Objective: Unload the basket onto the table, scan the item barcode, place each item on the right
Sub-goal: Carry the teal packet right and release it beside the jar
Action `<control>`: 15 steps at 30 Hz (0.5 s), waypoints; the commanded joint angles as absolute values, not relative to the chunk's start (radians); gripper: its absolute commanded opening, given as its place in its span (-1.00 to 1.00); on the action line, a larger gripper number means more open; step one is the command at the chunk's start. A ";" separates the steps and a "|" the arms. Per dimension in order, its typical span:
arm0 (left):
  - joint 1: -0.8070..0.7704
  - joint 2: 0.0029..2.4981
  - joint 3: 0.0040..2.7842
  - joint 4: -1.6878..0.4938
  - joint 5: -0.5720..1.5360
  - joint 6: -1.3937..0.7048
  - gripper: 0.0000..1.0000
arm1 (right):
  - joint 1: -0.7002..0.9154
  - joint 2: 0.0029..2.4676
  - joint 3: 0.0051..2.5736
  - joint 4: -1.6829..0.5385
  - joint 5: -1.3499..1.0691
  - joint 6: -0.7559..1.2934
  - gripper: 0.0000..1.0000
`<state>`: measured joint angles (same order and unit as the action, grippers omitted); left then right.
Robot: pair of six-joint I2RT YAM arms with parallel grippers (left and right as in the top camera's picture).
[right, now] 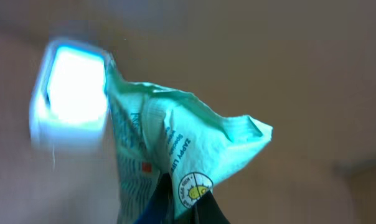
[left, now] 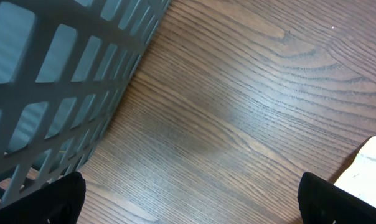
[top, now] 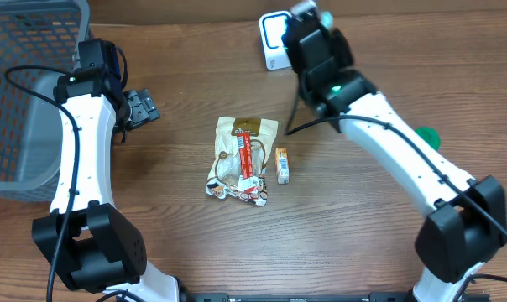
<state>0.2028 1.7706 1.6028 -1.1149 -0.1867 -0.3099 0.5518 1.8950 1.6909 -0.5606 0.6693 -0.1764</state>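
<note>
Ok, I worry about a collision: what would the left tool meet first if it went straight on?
Probably the bare brown wooden table, just beside the grey plastic lattice basket; nothing else lies ahead.

The brown wood-grain surface (top: 195, 243) carries a grey mesh basket (top: 18, 101) at its left edge and a white scanner (top: 270, 40) with a lit face at the far side. Near the middle lies a crumpled snack packet (top: 239, 159), with a small orange box (top: 282, 164) just beside it. A green object (top: 427, 136) sits at the right, partly hidden.
</note>
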 commanded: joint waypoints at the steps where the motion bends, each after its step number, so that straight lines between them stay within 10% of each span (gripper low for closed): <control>1: 0.196 1.745 1.618 -1.114 -0.183 -0.292 1.00 | 0.481 1.893 1.688 -0.809 0.441 0.115 -0.93; 15: 0.196 1.745 1.618 -1.114 -0.183 -0.292 0.99 | 0.218 1.905 1.504 -1.050 0.129 0.151 -0.92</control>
